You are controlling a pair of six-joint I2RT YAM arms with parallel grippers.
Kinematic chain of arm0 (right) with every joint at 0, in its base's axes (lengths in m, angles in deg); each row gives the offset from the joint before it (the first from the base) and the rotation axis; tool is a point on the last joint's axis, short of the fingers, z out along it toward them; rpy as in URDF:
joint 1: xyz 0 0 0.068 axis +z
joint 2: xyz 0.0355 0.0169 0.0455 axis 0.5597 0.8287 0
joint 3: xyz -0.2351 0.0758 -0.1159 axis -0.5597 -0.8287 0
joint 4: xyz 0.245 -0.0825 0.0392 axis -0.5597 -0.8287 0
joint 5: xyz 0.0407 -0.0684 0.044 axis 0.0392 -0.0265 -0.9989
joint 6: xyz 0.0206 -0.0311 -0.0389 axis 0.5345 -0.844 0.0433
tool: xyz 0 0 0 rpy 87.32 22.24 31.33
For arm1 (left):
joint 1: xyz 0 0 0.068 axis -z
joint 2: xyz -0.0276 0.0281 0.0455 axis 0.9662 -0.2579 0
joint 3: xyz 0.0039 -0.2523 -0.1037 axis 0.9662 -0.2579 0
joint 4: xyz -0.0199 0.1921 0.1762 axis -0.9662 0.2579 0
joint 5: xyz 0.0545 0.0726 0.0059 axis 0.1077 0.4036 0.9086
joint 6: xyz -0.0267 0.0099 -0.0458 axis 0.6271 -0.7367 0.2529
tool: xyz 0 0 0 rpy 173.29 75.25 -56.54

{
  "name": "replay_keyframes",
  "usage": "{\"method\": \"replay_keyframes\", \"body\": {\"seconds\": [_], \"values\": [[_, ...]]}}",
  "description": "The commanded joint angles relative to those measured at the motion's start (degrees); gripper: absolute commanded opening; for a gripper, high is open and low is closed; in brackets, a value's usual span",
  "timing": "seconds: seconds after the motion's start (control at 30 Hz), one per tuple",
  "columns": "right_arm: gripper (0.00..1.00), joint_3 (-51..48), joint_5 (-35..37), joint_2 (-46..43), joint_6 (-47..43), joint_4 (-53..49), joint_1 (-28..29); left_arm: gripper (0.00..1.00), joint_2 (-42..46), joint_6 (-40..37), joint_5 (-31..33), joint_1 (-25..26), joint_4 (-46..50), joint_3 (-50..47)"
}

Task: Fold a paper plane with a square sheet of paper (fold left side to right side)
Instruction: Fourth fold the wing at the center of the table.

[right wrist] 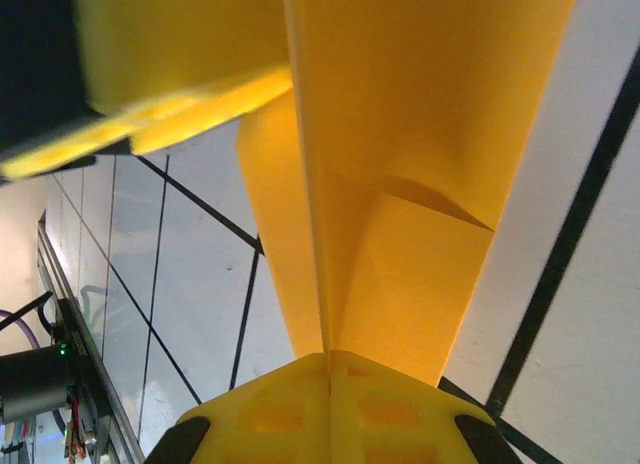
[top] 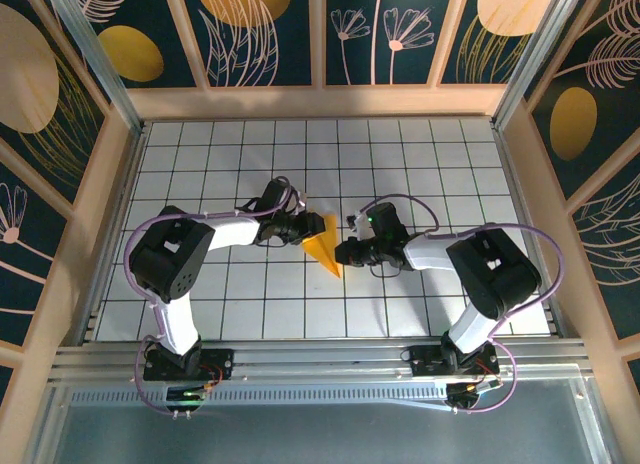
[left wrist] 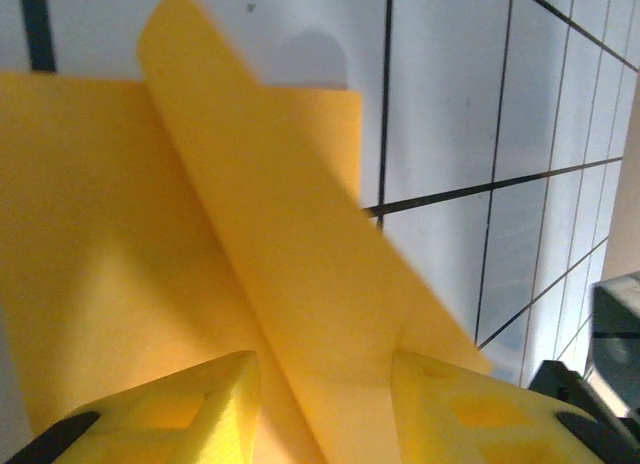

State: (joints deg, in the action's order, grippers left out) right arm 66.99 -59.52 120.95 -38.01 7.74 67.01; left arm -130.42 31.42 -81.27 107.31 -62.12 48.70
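Broadly, the white tiled table (top: 200,304) carries the work at its middle. There the folded sheet of paper (top: 326,246) lies as a narrow orange wedge between the two pincers, its point toward the arms' bases. The step in hand looks like a fold along the centre crease, left side over to right. The right pincer (right wrist: 329,362) is closed on the crease ridge, anchoring it. The left pincer (left wrist: 320,364) stands parted, with a raised flap passing loosely between its fingers. Next, I judge, the left must carry that flap across and press it flat. The overhead view gives the wedge's outline. The wrist views add the lifted flap and pinched ridge, too small to read from above.
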Motion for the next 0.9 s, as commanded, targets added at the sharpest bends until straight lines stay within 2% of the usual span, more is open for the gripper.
{"method": "replay_keyframes", "body": {"seconds": [0.0,0.87], "values": [[0.00,-0.63,-0.90,1.21,0.36,1.78,-0.54,0.39,-0.91,0.41,-0.01,0.36,0.58,1.52],[0.00,-1.06,-2.44,3.79,1.50,4.08,-0.88,0.40,-3.17,-2.42,3.08,1.41,6.54,3.38]]}}
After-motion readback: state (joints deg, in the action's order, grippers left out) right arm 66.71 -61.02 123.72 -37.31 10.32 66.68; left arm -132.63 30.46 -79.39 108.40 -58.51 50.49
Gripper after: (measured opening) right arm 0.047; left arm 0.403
